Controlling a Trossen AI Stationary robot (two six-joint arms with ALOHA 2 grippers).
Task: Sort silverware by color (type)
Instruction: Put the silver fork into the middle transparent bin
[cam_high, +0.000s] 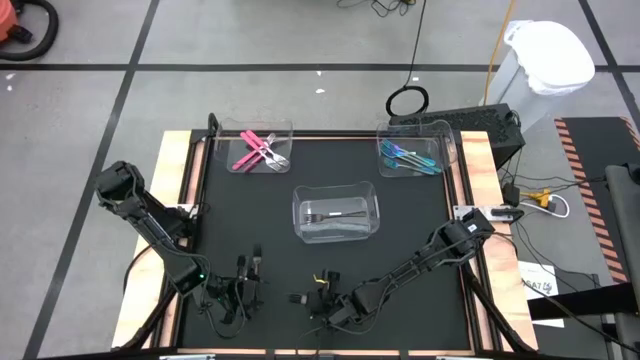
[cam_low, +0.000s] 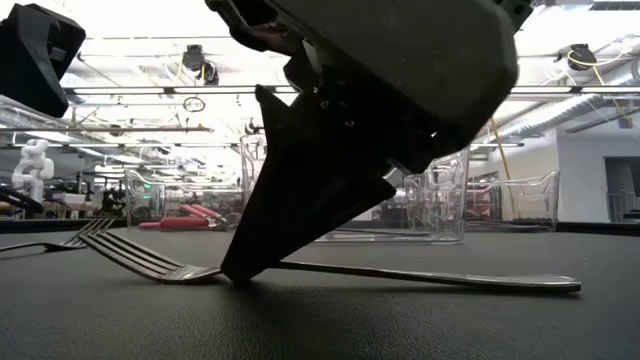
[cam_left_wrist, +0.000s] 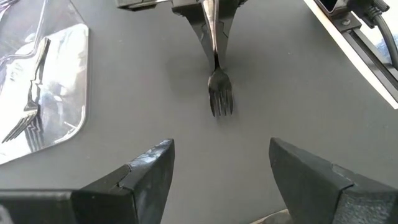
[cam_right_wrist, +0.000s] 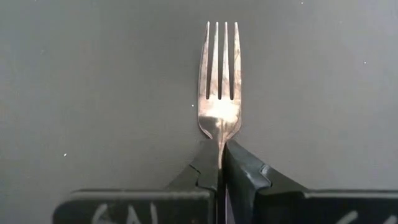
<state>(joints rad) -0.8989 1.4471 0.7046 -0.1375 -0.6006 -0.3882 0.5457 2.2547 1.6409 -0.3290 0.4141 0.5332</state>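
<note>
Right gripper (cam_right_wrist: 219, 163) clamped on the neck of a grey fork (cam_right_wrist: 219, 81), just behind the tines, at the near edge of the black mat (cam_high: 250, 220); handle trailing along the mat behind the fingers, tines lying low and seemingly touching the surface, though hard to tell from the low view. Best done now by lifting straight up until the whole fork clears the mat, keeping it level so the thin neck does not pivot in the pinch, then carrying it to the centre bin (cam_high: 336, 213), already holding grey pieces. Left gripper (cam_high: 247, 272) parked just beside, jaws wide apart and empty, pointing at the fork's tines, close enough to call for a path away from it. Farther back, pink cutlery (cam_high: 259, 152) in the left bin (cam_high: 262, 132), blue-teal cutlery (cam_high: 408, 158) in the right bin (cam_high: 440, 152). Nothing between fork and centre bin except that bin's own near wall, to be cleared on approach.
</note>
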